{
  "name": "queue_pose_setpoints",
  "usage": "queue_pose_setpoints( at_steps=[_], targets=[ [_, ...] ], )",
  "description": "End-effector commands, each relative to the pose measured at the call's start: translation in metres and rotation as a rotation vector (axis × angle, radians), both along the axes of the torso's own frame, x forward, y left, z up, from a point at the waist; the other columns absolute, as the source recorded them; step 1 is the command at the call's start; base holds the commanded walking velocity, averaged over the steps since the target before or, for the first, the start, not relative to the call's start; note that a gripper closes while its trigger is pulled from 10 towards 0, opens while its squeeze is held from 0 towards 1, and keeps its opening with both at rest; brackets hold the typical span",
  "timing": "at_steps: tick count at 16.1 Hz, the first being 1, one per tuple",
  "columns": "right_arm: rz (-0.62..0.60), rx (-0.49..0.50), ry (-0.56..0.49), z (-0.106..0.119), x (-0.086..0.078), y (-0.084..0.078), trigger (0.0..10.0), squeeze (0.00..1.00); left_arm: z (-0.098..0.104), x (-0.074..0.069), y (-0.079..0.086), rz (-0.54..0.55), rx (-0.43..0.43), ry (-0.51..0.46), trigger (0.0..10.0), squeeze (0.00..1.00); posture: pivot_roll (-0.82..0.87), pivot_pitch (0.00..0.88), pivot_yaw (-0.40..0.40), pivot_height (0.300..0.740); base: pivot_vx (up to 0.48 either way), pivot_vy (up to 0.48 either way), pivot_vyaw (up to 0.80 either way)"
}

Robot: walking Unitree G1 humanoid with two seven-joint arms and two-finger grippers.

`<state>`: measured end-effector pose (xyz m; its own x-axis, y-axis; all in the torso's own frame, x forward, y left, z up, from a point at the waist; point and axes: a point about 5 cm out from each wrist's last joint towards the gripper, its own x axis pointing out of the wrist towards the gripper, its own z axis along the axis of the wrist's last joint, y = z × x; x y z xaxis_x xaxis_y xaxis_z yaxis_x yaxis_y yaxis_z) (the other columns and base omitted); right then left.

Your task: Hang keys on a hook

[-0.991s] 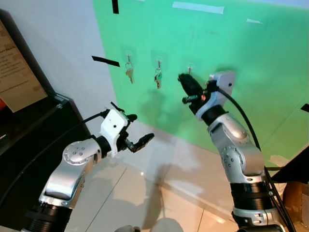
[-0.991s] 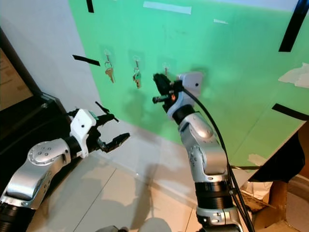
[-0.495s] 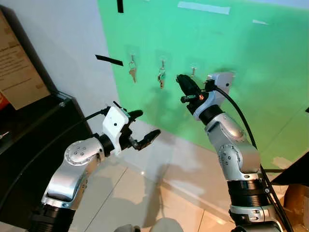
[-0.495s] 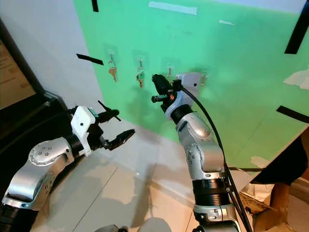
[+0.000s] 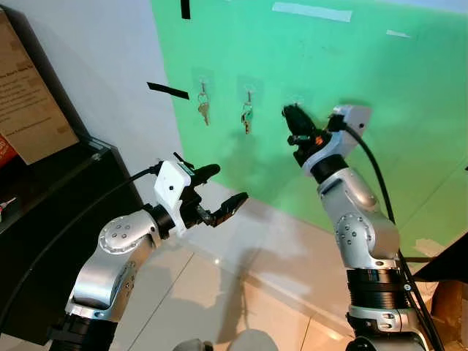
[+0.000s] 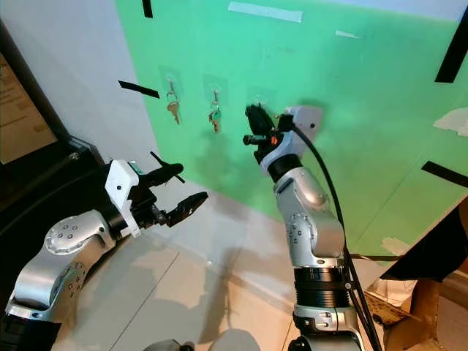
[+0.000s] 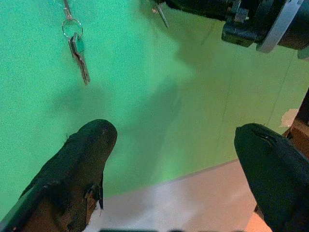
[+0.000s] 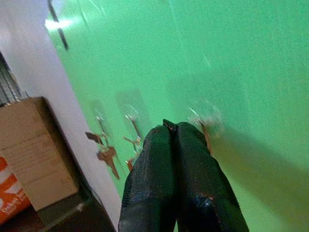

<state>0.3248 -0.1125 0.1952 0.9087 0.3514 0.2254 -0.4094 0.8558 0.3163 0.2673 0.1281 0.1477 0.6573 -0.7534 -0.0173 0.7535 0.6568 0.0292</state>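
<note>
The robot raises its right arm (image 5: 356,219) steeply, elbow bent, wrist angled up and toward its left, so that the right gripper (image 5: 292,117) points forward at chest height; its two black fingers (image 8: 178,169) are pressed together along their length. The left arm (image 5: 121,252) is held lower, bent at the elbow, forearm reaching forward and inward across the body. The left gripper (image 5: 219,191) sits at about waist level with its fingers (image 7: 82,169) spread wide apart, nothing between them. Black cables trail from both wrists.
</note>
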Motion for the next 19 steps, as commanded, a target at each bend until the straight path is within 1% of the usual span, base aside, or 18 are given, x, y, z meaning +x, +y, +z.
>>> queue_pose_setpoints(
  at_steps=[1, 2, 4, 6, 10, 12, 17, 19],
  targets=[
    [0.016, 0.007, -0.016, 0.005, -0.002, 0.001, 10.0, 0.0, 0.004, 0.0, 0.0, -0.007, 0.0, -0.009, 10.0, 0.0, -0.02, 0.0, 0.05, 0.74, 0.0, 0.0, 0.0],
    [0.013, 0.004, -0.011, 0.003, -0.002, 0.0, 10.0, 0.0, 0.004, 0.0, 0.0, -0.008, 0.0, -0.007, 10.0, 0.0, -0.03, 0.0, 0.051, 0.74, 0.0, 0.0, 0.0],
    [-0.018, -0.048, 0.059, -0.008, 0.001, -0.002, 10.0, 0.0, 0.003, 0.0, -0.001, -0.014, 0.003, -0.002, 10.0, 0.0, -0.03, 0.0, 0.052, 0.74, 0.0, 0.0, 0.0],
    [0.0, -0.057, 0.1, -0.016, 0.001, 0.001, 10.0, 0.0, 0.004, 0.001, -0.001, -0.017, 0.004, -0.001, 10.0, 0.0, -0.03, 0.0, 0.052, 0.74, 0.0, 0.0, 0.0],
    [0.062, -0.034, 0.072, -0.01, -0.003, 0.009, 10.0, 0.0, 0.004, 0.001, -0.001, -0.021, 0.006, 0.0, 10.0, 0.0, -0.03, 0.0, 0.053, 0.74, 0.0, 0.0, 0.0],
    [0.064, -0.035, 0.069, -0.01, -0.003, 0.009, 10.0, 0.0, 0.004, 0.001, -0.001, -0.02, 0.006, 0.002, 10.0, 0.0, -0.03, 0.0, 0.052, 0.74, 0.0, 0.0, 0.0],
    [0.005, 0.042, 0.046, -0.002, 0.001, 0.002, 10.0, 0.0, 0.004, 0.0, 0.0, -0.022, 0.009, 0.008, 10.0, 0.0, -0.02, 0.0, 0.052, 0.74, 0.0, 0.0, 0.0],
    [-0.017, 0.093, 0.051, 0.0, 0.002, -0.003, 10.0, 0.0, 0.003, 0.0, 0.0, -0.023, 0.01, 0.01, 10.0, 0.0, -0.02, 0.0, 0.054, 0.74, 0.0, 0.0, 0.0]
  ],
)
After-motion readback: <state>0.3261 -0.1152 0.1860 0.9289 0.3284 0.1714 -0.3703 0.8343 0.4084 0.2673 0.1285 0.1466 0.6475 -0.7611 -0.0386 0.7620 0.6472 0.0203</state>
